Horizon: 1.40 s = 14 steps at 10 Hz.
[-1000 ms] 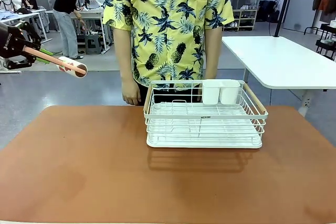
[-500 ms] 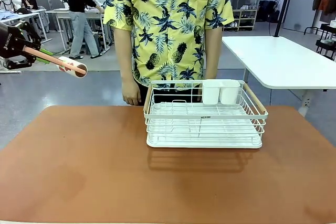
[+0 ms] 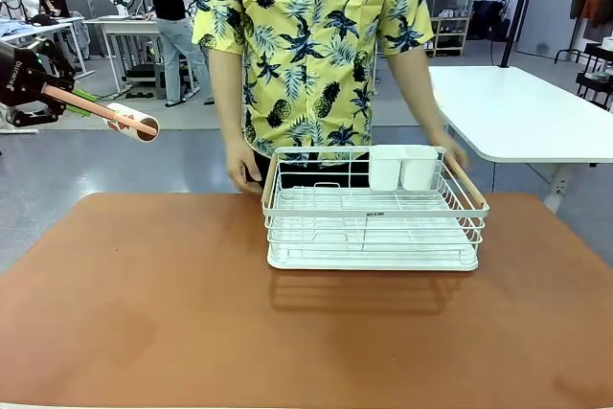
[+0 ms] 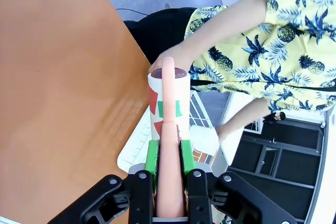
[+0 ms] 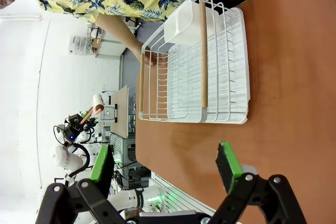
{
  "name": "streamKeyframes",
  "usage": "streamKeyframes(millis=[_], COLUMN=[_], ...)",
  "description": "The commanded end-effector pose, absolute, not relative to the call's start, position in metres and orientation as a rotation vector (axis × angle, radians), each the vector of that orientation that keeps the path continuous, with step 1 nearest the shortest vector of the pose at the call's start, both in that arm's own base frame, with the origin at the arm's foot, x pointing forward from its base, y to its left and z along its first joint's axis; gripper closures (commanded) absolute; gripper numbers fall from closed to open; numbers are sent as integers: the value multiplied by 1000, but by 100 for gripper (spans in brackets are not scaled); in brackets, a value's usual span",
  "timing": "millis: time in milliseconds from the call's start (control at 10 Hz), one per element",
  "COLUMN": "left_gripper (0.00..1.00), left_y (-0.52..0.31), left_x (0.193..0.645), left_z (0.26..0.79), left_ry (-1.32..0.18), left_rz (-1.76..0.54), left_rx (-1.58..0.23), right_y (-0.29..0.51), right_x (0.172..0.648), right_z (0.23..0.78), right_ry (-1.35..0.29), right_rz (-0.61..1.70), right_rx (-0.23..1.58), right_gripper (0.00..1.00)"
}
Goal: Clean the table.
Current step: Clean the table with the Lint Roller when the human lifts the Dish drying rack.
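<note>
Terracotta table (image 3: 144, 313) lies below, with a white dish rack (image 3: 374, 227) toward twelve o'clock. At nine o'clock the left gripper (image 4: 169, 157) clamps the pink handle of a lint roller (image 3: 132, 123); the right gripper (image 5: 164, 166) gapes wide.

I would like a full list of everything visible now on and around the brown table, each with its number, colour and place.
table: one, reddish-brown, foreground.
dish rack: one, white wire with wooden handles, on the table's far middle.
cutlery holder: one, white, two compartments, at the rack's far side.
lint roller: one, pink handle, white roll with red and green print, in the air left of the table.
white table: one, behind on the right.
person: one, yellow pineapple shirt, far side.
hands: two, one by each end of the rack.
left gripper: black, green pads, shut on the lint roller's handle.
right gripper: black, green pads, open.
</note>
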State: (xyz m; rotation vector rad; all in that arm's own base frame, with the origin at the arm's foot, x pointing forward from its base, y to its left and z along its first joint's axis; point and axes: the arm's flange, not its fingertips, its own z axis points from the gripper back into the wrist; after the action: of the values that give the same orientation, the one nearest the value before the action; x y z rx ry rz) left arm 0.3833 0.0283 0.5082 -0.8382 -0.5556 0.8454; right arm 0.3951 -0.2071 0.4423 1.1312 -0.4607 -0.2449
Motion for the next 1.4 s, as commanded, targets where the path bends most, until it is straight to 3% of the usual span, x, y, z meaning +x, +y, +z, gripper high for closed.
streamKeyframes(millis=[0, 1300], left_gripper=[100, 100], left_y=[28, 28], left_x=[383, 383], left_z=[511, 511], left_ry=[-558, -558], left_rz=[847, 847], left_rx=[-830, -830], right_y=[-207, -207], right_x=[395, 395], right_z=[445, 445], right_ry=[-474, -474], right_rz=[-233, -233], right_rx=[1145, 1145], right_gripper=[0, 0])
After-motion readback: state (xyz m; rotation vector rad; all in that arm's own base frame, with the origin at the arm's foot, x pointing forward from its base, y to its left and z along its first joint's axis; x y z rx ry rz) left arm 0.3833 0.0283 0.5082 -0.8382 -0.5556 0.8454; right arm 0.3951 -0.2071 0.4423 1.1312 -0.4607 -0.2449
